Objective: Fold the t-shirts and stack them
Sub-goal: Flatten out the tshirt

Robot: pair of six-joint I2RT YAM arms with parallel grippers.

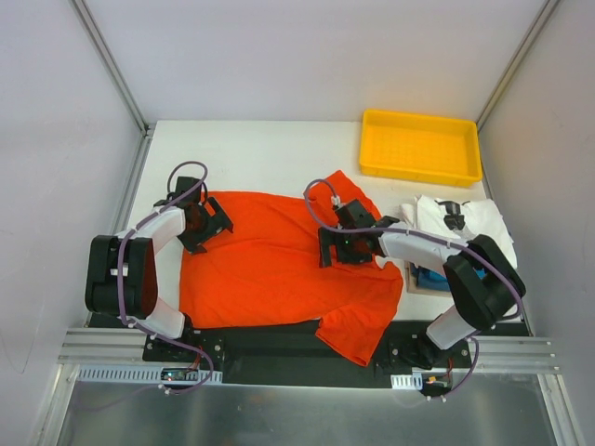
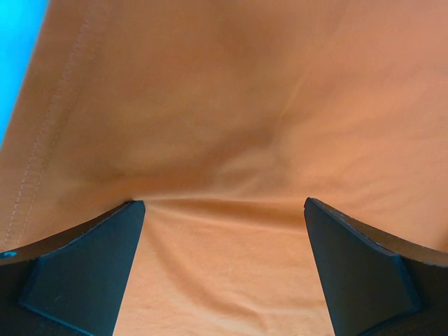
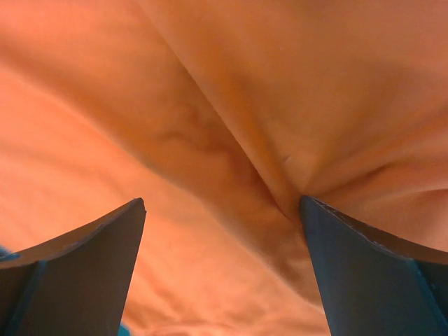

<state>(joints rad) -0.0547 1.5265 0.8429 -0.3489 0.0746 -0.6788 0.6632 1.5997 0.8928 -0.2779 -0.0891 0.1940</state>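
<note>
Orange-red cloth fills both wrist views. The orange-red t-shirt [image 1: 270, 269] lies spread on the white bench [image 1: 270, 158], its long axis running left to right, with the hem at the left end and the sleeves at the right.

The left fingers [image 2: 77, 273] stand at the shirt's far-left hem corner, spread wide. Their tips press into the cloth and a pucker gathers at one tip, but nothing is pinched. The right fingers [image 3: 364, 273] sit on the shirt's right part between the sleeves, just as wide apart, with a raised fold running to one tip and nothing gripped.

Each arm is nearer its own end, so a fold likely needs both to close first. Off the shirt's right edge a white t-shirt [image 1: 474, 218] and a blue t-shirt [image 1: 429, 277] lie beside the right arm. A yellow tray [image 1: 420, 146] sits beyond the shirt's far sleeve, and nothing blocks the way.
</note>
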